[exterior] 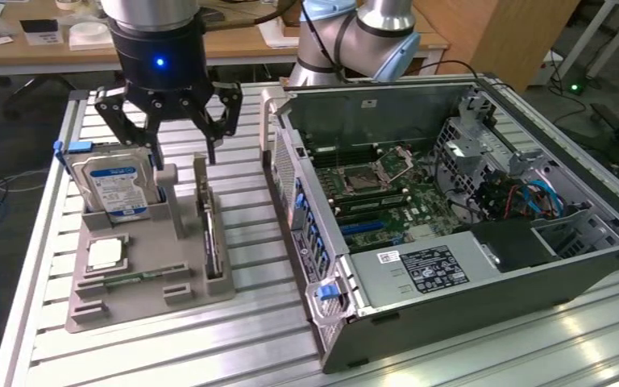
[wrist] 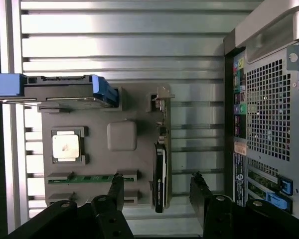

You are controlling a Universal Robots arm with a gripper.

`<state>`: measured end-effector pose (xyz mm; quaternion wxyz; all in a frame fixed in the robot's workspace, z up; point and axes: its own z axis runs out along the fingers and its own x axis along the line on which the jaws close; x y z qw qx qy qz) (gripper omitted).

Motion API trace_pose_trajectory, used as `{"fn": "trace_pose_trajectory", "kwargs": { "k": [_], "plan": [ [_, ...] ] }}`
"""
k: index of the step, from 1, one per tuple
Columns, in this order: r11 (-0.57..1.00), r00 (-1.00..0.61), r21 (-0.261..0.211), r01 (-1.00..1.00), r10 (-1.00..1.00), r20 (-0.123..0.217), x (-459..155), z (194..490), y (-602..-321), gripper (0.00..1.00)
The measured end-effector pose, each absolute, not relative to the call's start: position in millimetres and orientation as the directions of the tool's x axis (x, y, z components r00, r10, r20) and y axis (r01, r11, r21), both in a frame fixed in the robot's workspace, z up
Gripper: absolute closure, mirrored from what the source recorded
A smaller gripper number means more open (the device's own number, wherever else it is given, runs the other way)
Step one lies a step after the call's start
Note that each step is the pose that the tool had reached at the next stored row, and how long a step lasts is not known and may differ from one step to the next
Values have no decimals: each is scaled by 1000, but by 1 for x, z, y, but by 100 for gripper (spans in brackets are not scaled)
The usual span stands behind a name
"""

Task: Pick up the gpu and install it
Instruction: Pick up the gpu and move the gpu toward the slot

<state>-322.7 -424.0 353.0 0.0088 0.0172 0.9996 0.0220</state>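
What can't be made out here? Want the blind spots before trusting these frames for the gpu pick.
- gpu: edge-on in the wrist view; in the exterior view it's seen at a steep angle. Neither face shows clearly.
- hard drive: label print too small, exterior view.
- motherboard slots: too small in the exterior view to tell which fits the card.
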Motion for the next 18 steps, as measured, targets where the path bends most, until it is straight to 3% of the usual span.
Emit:
{"fn": "trace_pose_trajectory", "kwargs": {
  "k": [18],
  "plan": [
    [999, -1000, 44, 26, 26, -11, -319, 323, -429, 35]
  ]
}}
